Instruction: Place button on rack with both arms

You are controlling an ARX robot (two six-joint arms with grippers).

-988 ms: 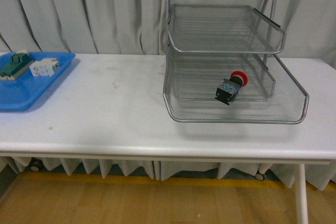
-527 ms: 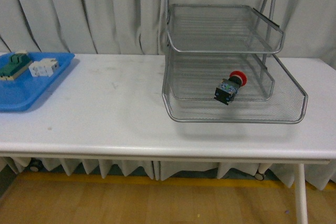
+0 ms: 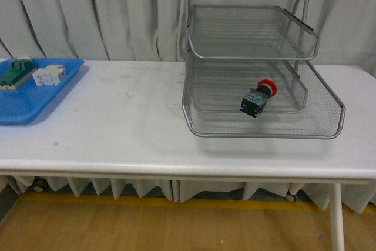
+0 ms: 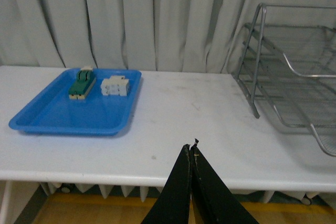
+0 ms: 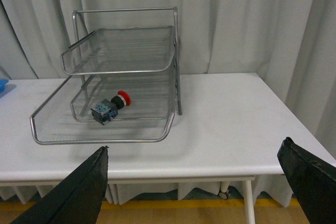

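Observation:
The button point(image 3: 258, 97), red cap on a dark body, lies tilted in the rack point(image 3: 195, 127) on a lower wire tier; it also shows in the right wrist view as the button point(image 5: 109, 107) inside the rack point(image 5: 100, 141). Neither arm appears in the front view. My left gripper point(image 4: 191, 148) is shut with nothing in it, held back near the table's front edge, far from the rack point(image 4: 255, 72). My right gripper point(image 5: 194, 148) is open wide and empty, back from the table and well short of the button.
A blue tray point(image 3: 23, 111) at the table's left end holds a green-and-cream block point(image 3: 15, 72) and a white blocky part point(image 3: 49, 75). The white table point(image 3: 117, 121) stands before a grey curtain; its front edge runs below the rack.

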